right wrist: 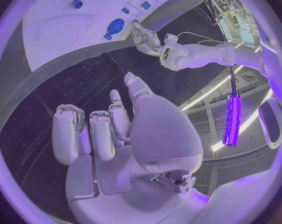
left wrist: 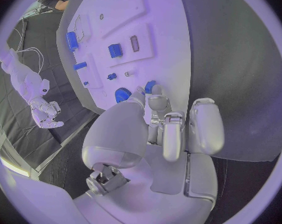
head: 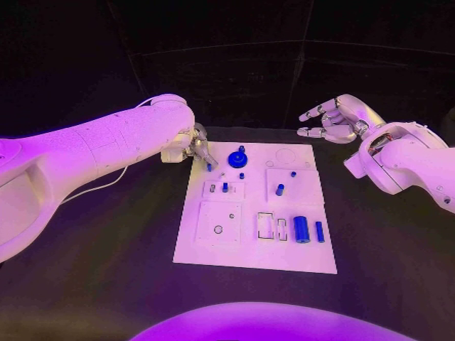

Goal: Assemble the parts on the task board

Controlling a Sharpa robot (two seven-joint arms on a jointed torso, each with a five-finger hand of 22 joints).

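The white task board [head: 217, 249] lies in the middle of the black table. Blue parts sit on it: a round gear-like piece [head: 238, 158] at the far end, small pegs [head: 280, 190] in the middle, and two cylinders [head: 302, 229] near the front right. My left hand [head: 192, 148] is at the board's far left corner, its fingertips [left wrist: 158, 102] pinching a small blue part [left wrist: 150, 86] beside the gear [left wrist: 122, 94]. My right hand [head: 330, 117] hovers beyond the board's far right corner, fingers apart and holding nothing; its palm [right wrist: 141, 134] faces the board [right wrist: 60, 40].
Black table [head: 104, 256] surrounds the board on every side. A white cable [head: 104, 186] trails under my left arm. Empty recesses and slots [head: 266, 225] mark the board's near half.
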